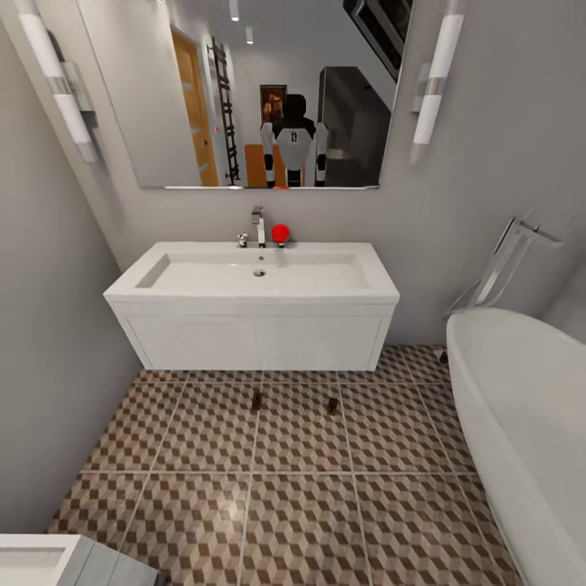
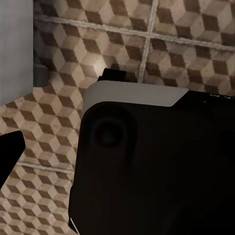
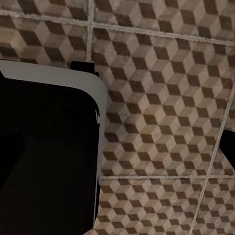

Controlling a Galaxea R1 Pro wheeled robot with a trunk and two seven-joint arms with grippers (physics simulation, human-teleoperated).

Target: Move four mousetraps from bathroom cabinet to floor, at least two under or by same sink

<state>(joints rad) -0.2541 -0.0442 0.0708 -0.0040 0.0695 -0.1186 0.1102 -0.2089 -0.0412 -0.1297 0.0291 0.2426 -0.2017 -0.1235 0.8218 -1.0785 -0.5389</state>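
The head view looks down on a white sink (image 1: 259, 277) fixed to the grey wall, with a chrome tap (image 1: 258, 225) at its back edge and a small red round thing (image 1: 280, 233) just beside the tap. Above it hangs a mirror (image 1: 163, 98), and in the mirror the robot's reflection (image 1: 294, 142) stands in front of an orange-brown piece of furniture, too small to name with certainty. 2 tube lamps (image 1: 435, 73) are mounted at the sides of the mirror.

The bathroom floor (image 1: 293, 505) has large tiles with a brown, beige and white cube pattern and pale grout lines. 2 mousetraps lie on this floor just in front of the sink vanity: the left mousetrap (image 1: 257, 399) on a grout line near the middle of the vanity, the right mousetrap (image 1: 333, 404) near it, under the right half. They are apart from each other, and their details are too small to see. A white bathtub (image 1: 521, 407) fills the right side, with a chrome floor tap (image 1: 513, 252) behind it. At the lower left corner a white and grey boxy object (image 1: 49, 561) is partly visible.

Both wrist views show the same tiled floor (image 2: 58, 122) (image 3: 156, 98) behind a dark robot body with a pale edge. I cannot tell if the left gripper or the right gripper is spread or pressed together.
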